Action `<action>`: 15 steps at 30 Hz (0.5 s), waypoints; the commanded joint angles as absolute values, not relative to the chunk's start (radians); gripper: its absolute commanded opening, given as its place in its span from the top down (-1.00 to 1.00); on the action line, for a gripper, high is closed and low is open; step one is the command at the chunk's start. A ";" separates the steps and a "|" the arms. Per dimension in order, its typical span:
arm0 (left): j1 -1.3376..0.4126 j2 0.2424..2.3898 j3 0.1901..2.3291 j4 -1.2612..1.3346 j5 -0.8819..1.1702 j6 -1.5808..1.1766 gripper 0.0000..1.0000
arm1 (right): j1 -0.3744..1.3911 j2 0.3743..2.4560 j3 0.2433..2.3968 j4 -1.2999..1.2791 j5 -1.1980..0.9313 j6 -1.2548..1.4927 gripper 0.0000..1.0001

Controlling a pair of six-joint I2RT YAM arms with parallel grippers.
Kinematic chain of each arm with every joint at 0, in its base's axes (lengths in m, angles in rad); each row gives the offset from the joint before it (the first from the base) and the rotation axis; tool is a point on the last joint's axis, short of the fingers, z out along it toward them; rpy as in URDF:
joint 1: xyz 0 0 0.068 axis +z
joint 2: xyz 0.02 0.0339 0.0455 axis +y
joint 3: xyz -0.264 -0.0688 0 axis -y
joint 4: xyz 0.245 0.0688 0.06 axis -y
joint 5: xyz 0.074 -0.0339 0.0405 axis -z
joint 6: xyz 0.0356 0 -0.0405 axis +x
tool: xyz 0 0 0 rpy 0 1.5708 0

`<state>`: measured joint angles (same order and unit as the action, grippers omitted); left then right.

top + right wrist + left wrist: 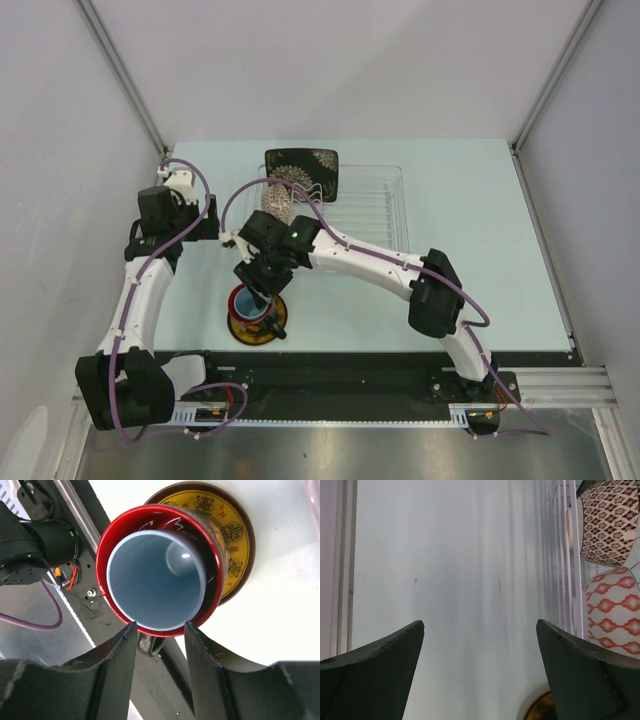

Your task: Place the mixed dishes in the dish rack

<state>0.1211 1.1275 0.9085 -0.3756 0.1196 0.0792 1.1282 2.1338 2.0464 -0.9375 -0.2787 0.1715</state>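
Pale table [480,220]: left claw [480,622] spread wide; right claw [160,626] half-spread astride handle of red mug [155,575].

Netted bowl [610,522], orange-diamond bowl [612,612] (behind rack wires [565,555])

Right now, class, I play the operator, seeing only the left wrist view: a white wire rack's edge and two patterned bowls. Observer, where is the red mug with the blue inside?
Observer: The red mug stands on the round yellow dark-rimmed saucer, outside the white wire dish rack.
Operator: Is the right gripper near it?
Observer: Yes. The right gripper is just above it, one finger either side of the handle, not closed on it.
Operator: Is anything else racked?
Observer: A black square floral plate sits at the rack's far left corner.
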 commanded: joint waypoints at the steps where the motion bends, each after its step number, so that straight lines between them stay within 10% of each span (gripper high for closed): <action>1: 0.132 1.112 0.914 -0.344 0.133 0.071 -0.99 | 1.123 2.147 2.077 -0.908 -0.302 0.166 0.06; 15: 0.138 1.114 0.916 -0.339 0.137 0.071 -0.99 | 1.121 2.218 2.164 -0.928 -0.322 0.163 0.10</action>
<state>0.1257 1.1275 0.9085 -0.3756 0.1196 0.0792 1.1233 2.1773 2.0983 -0.9253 -0.3050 0.1715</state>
